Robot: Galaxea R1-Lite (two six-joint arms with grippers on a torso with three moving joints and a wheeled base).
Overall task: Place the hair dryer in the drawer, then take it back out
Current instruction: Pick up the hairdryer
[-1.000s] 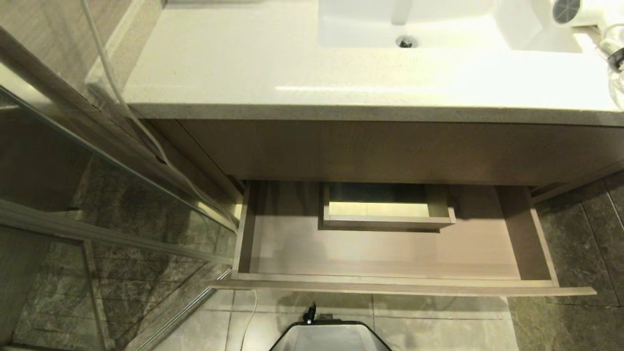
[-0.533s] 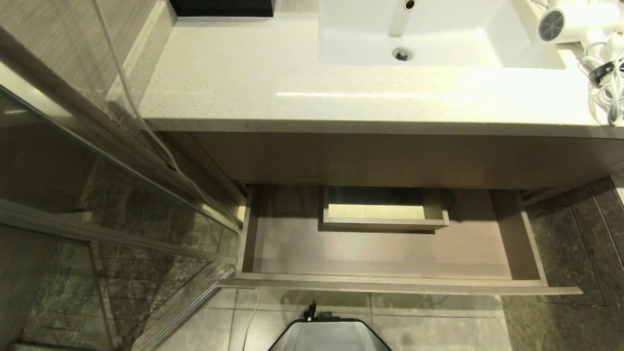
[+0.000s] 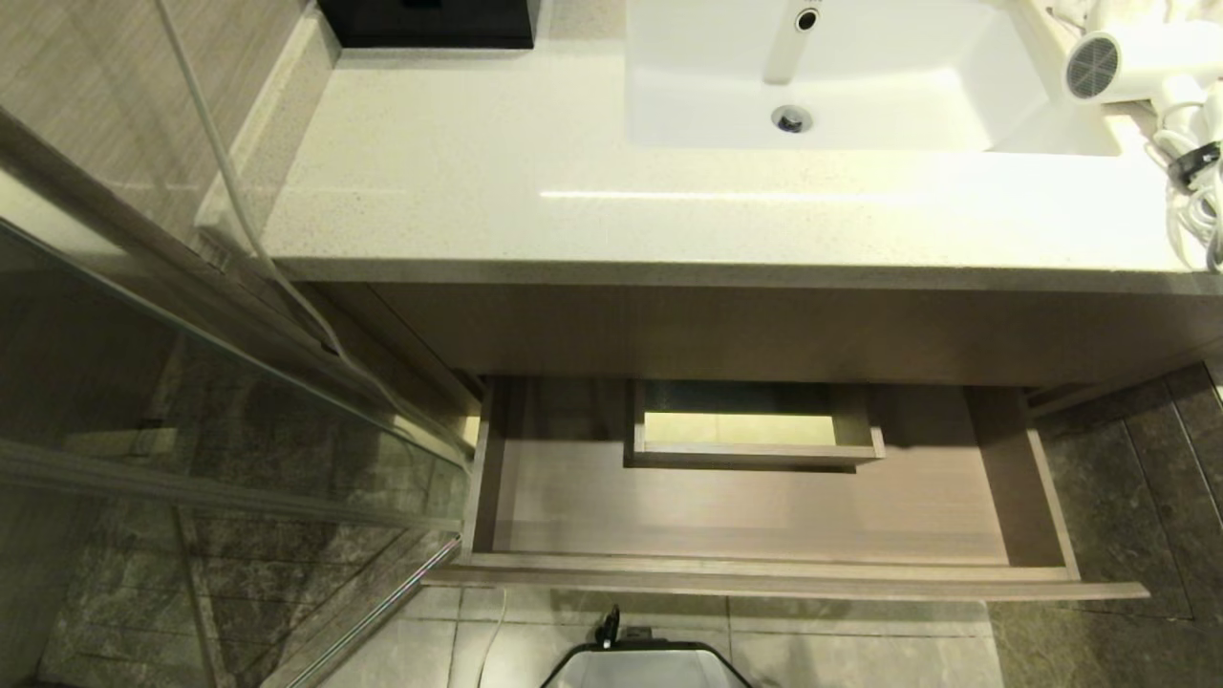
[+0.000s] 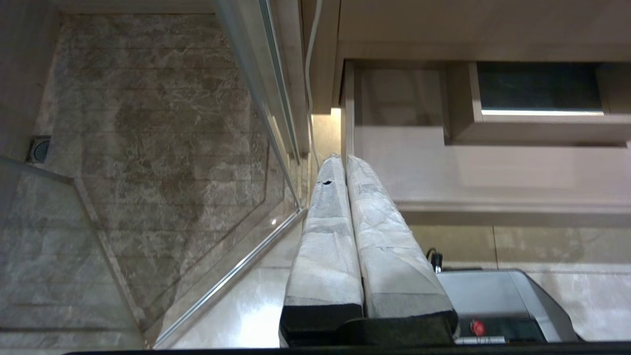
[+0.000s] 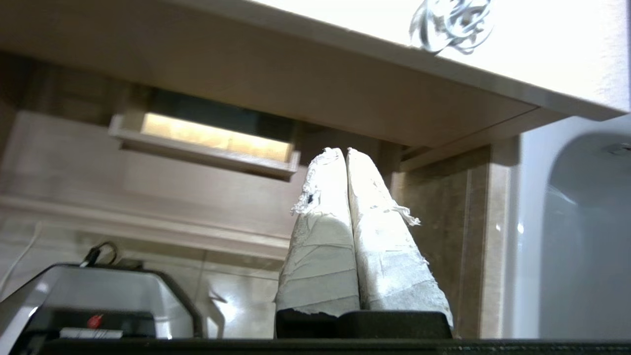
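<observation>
On the pale speckled worktop [image 3: 592,182], at its far right corner beside the white sink [image 3: 860,86], we see the hair dryer [image 3: 1137,59] lying on its side, its grey mesh grille turned toward the basin and its white cord [image 3: 1194,191] bunched in loops just in front of it, near the worktop's edge. Below the worktop the drawer [image 3: 764,516] stands pulled well out, wide and shallow, light-brown wood grain, with a boxed rectangular cutout [image 3: 750,430] at the back of its middle; we see nothing lying on its floor. Neither of our arms shows from the head camera, only the top of our grey base [image 3: 645,664] on the tiled floor [image 3: 860,640] before the drawer front. Our left gripper [image 4: 344,159] hangs low in front of the drawer's left end, beside the glass shower partition [image 4: 266,113], its cloth-wrapped fingers [image 4: 325,222] pressed together and holding nothing. Our right gripper [image 5: 343,150] points forward and down toward the drawer's right end, its wrapped fingers [image 5: 379,231] likewise pressed together on nothing, with the cord's loops showing over the worktop's edge above. At the worktop's back left sits a black box [image 3: 430,21].
</observation>
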